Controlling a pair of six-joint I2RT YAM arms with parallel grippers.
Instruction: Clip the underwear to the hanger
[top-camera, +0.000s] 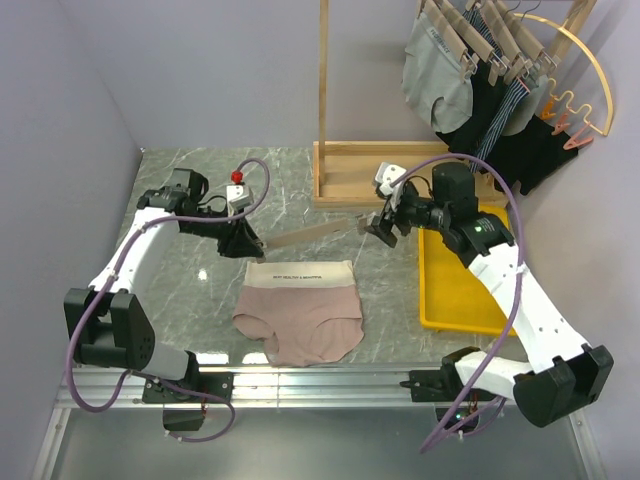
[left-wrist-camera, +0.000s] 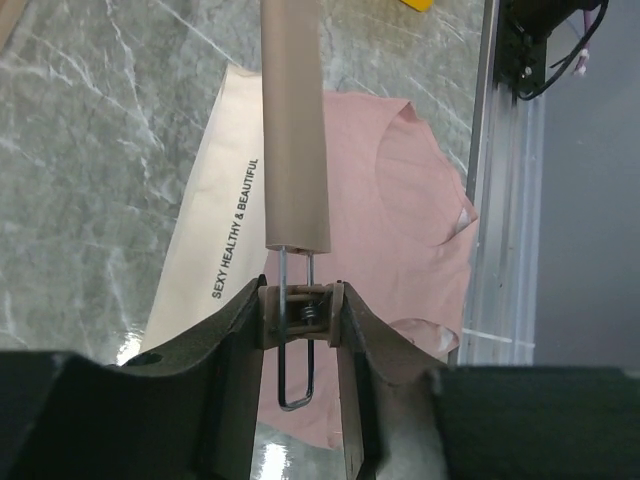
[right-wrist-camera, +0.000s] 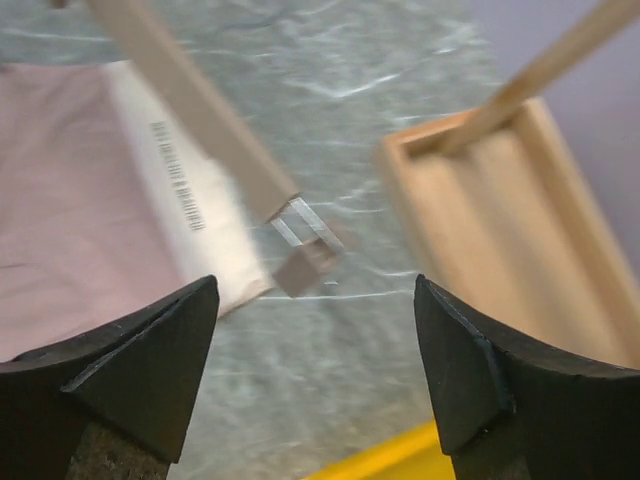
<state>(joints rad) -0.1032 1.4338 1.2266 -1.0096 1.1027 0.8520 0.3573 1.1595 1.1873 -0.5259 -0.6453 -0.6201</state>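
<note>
The dusty-pink underwear (top-camera: 298, 318) lies flat on the marble table, its cream lettered waistband (left-wrist-camera: 225, 215) toward the back. The light-wood hanger (top-camera: 318, 233) hangs slanted just above that waistband. My left gripper (top-camera: 240, 240) is shut on the hanger's left-end wooden clip (left-wrist-camera: 303, 312), which is squeezed between both fingers while the bar (left-wrist-camera: 295, 120) runs away from the camera. My right gripper (top-camera: 385, 228) stands open beside the bar's right end. In the right wrist view, that end's clip (right-wrist-camera: 305, 265) hangs free just ahead of the wide-apart fingertips (right-wrist-camera: 160, 345), touching neither.
A yellow tray (top-camera: 450, 285) lies under the right arm. A wooden stand's base (top-camera: 365, 172) and post (top-camera: 323, 80) are behind the hanger. Grey, black and striped garments (top-camera: 480, 80) hang at the top right beside a gold wire arch (top-camera: 592, 75). The table's metal rail (left-wrist-camera: 500, 200) runs past the underwear.
</note>
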